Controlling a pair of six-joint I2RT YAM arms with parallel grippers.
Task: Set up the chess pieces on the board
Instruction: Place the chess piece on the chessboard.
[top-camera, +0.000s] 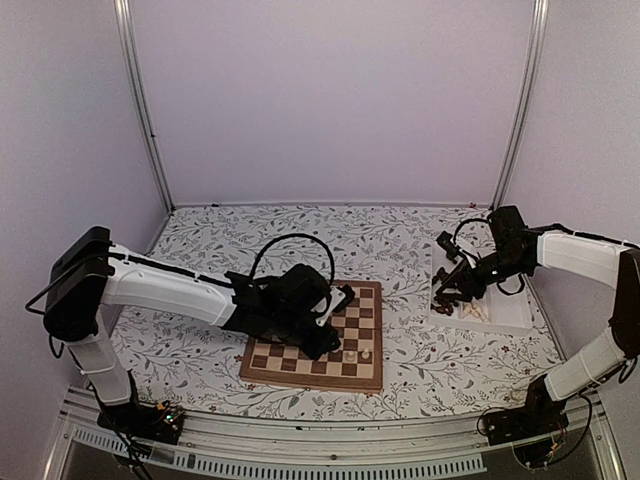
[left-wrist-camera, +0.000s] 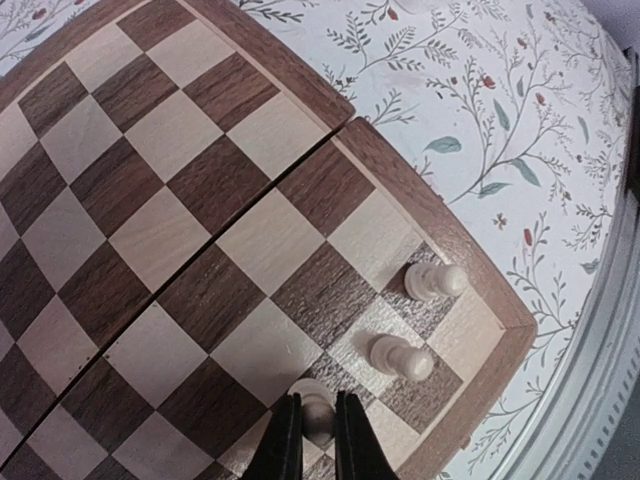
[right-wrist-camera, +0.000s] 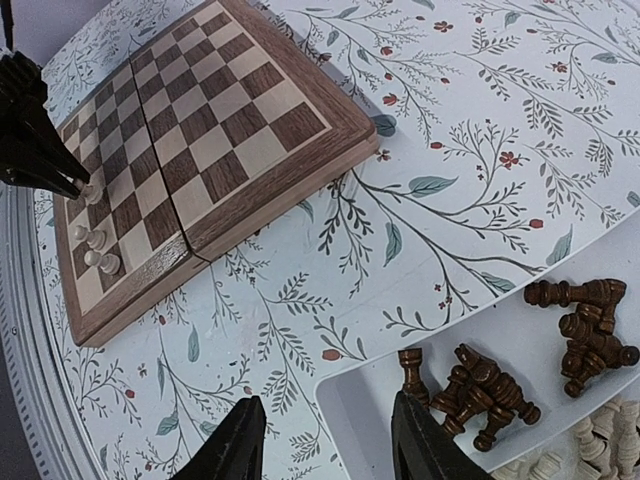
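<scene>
Plain pale walls close the cell on three sides, and the table (top-camera: 200, 250) carries a cloth printed with leaves and small flowers. At its middle lies the board (top-camera: 290, 362), and I place everything else from it. My left pincer (left-wrist-camera: 317, 402) hangs over the second row from the board's edge, near one corner, and it is closed on a pale pawn (left-wrist-camera: 318, 420), with the fingers pressing its upper part from both sides. I cannot tell if the pawn's foot already touches the square. Beside it, along the same row toward the corner, two other pale pawns (left-wrist-camera: 400, 355) stand upright, each on its own square. To the right of the board, well apart from it, sits a white tray (right-wrist-camera: 500, 330) with a heap of dark chessmen (right-wrist-camera: 480, 385) lying on their sides and some pale chessmen (right-wrist-camera: 600, 440) beside them. My right pincer (right-wrist-camera: 325, 400) is open and empty, hovering over the tray's corner nearest the board. I judge these chess pieces to be very light, stiff and smooth, so they can slip or topple easily. A hold at the narrow neck under the head, with gentle pressure, seems best to me. Most of the task remains.
</scene>
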